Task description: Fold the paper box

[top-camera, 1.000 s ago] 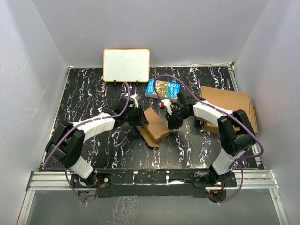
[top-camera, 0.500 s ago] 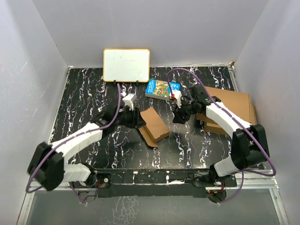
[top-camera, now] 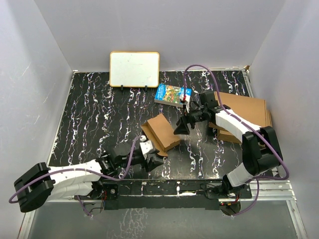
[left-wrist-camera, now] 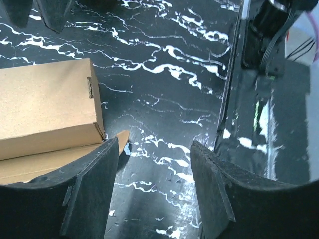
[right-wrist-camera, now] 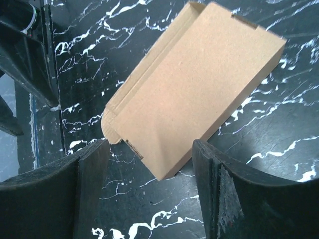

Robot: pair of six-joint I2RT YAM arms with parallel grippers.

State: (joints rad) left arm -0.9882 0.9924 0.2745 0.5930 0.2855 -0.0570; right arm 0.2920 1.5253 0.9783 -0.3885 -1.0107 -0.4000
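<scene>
Left tool (left-wrist-camera: 154, 147): open, just short of box's near corner | paper box (top-camera: 162, 130): folded up, lying mid-table (top-camera: 99, 114) | right tool (right-wrist-camera: 149, 144): open, beside box's right edge, gripping nothing | picture book (top-camera: 173, 94), whiteboard (top-camera: 134, 68) beyond.

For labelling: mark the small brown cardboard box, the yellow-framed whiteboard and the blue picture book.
small brown cardboard box (top-camera: 163, 130): top view, lid centre
yellow-framed whiteboard (top-camera: 134, 68): top view, white face
blue picture book (top-camera: 173, 94): top view, cover

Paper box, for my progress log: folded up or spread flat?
Folded up: the paper box lies as a shallow box, with one rounded tab sticking out.
</scene>
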